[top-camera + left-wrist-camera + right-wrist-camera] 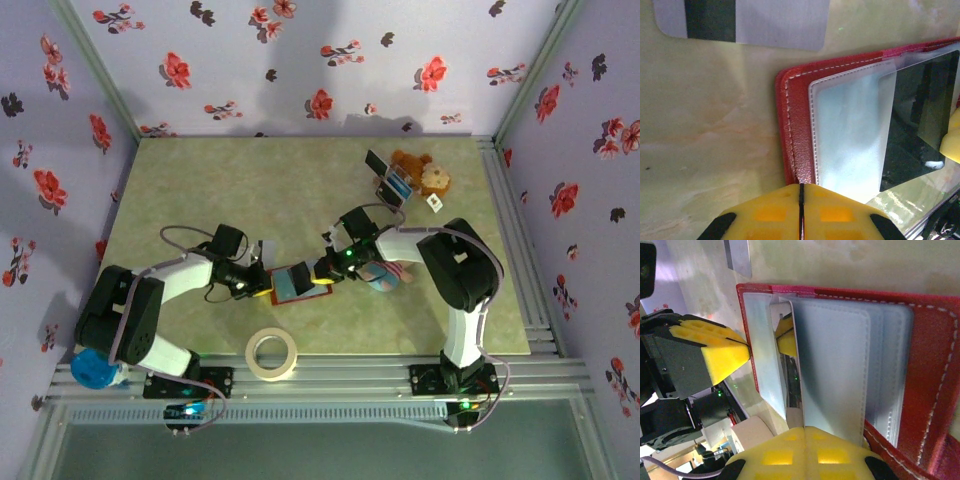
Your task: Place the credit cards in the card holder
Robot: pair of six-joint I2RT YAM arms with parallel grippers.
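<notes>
A robot test cell in a lab, not a home: the left arm and the right arm are bolted to aluminium rails at the edge of a green marbled tabletop; flowered panels box it in on 3 sides. Props lie about: a plush toy; a tape roll.

We identify the left arm and right arm as white links joined by black joint housings, each trailed by a thin grey cable. Green indicator lights mark both bases. The left claw and right claw carry yellow pads with square recesses.
</notes>
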